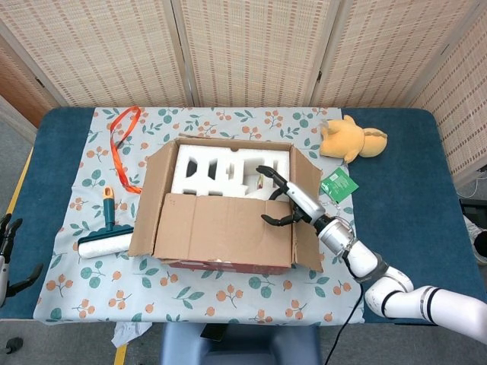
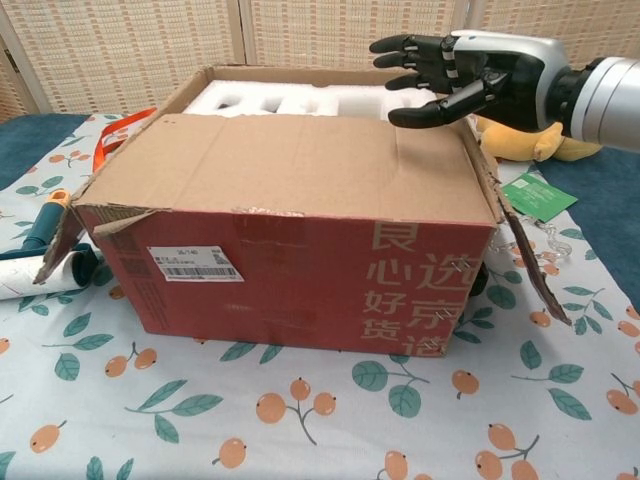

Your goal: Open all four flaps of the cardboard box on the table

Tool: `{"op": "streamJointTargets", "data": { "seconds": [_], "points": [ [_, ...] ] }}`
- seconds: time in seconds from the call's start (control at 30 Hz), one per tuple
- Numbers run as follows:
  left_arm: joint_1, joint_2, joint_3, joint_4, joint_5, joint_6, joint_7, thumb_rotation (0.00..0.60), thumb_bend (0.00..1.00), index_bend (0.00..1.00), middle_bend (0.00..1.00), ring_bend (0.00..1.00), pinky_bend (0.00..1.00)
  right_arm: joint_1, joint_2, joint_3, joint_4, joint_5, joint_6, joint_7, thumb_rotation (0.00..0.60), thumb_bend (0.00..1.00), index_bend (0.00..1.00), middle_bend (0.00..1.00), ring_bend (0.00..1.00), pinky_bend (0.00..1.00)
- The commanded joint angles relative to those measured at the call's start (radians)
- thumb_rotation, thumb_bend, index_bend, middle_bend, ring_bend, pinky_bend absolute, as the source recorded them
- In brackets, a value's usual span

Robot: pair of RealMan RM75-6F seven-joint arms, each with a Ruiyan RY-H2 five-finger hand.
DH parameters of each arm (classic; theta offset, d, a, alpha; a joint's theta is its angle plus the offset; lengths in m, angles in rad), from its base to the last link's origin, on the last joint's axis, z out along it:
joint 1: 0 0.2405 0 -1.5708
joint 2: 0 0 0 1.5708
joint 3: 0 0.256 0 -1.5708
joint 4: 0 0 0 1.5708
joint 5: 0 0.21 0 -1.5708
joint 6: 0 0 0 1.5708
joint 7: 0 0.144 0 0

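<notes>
Right hand (image 2: 455,78) hovers empty, fingers spread, above the cardboard box (image 2: 290,245), near flap (image 1: 222,230) closed; left hand (image 1: 9,251), at the table's left edge, open and empty.

A brown-and-red cardboard box (image 1: 221,207) sits mid-table on the patterned cloth. Its near flap (image 2: 285,165) lies folded flat over the top; the others stand open, exposing white foam (image 1: 217,171).

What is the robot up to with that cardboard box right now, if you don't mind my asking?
It is closing the cardboard box. The right hand hovers open over the box's right end, holding nothing. The near flap lies folded across the top; the side flaps are out, and white foam shows behind. The left hand idles at the table's left edge.
</notes>
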Motion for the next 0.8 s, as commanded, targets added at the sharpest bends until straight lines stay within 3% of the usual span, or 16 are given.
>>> {"op": "streamJointTargets", "data": {
  "seconds": [0.03,0.47,0.8],
  "points": [
    [-0.002,-0.001,0.000,0.003,0.002,-0.001,0.000,0.600,0.33,0.00,0.00,0.00,0.00,-0.002,0.003,-0.001,-0.006,-0.009,0.009,0.012,0.600,0.37,0.00,0.00,0.00,0.36],
    [-0.009,-0.005,0.007,0.004,0.025,-0.002,0.004,0.600,0.33,0.00,0.00,0.00,0.00,-0.023,0.066,0.004,-0.104,-0.034,0.066,0.060,0.600,0.37,0.00,0.00,0.00,0.42],
    [-0.011,-0.011,0.012,0.000,0.032,-0.002,0.021,0.600,0.33,0.00,0.00,0.00,0.00,-0.044,0.158,0.049,-0.263,-0.025,0.139,-0.025,0.600,0.37,0.00,0.00,0.00,0.42]
  ]
}}
